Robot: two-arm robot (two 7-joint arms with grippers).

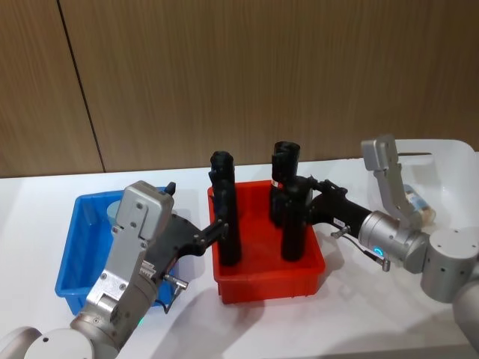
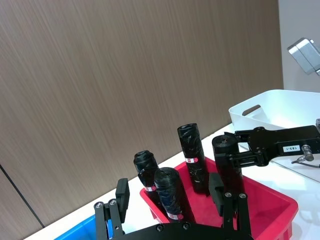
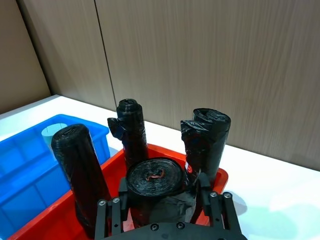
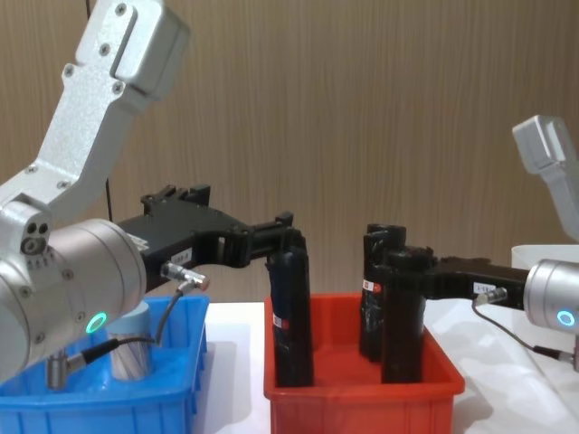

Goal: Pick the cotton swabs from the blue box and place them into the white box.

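A cotton swab jar [image 1: 120,212] with a pale blue lid stands in the blue box [image 1: 78,258], at its rear, partly hidden behind the left arm; the chest view shows the same jar [image 4: 133,348] upright on the box floor. A second jar [image 1: 418,203] lies inside the white box [image 1: 449,161] at the far right of the table. Between the two boxes sits a red bin [image 1: 269,280] holding four tall black rolls. The left gripper [image 1: 221,228] reaches over the red bin's left edge, and its fingers are open at the front-left black roll [image 1: 226,224]. The right gripper [image 1: 298,196] reaches in from the right, and its fingers are closing around the front-right black roll [image 1: 295,224] near its top. The two remaining rolls [image 1: 284,168] stand at the rear of the bin. All three containers rest on a white table [image 1: 359,314] in front of a wood-panel wall [image 1: 239,75].
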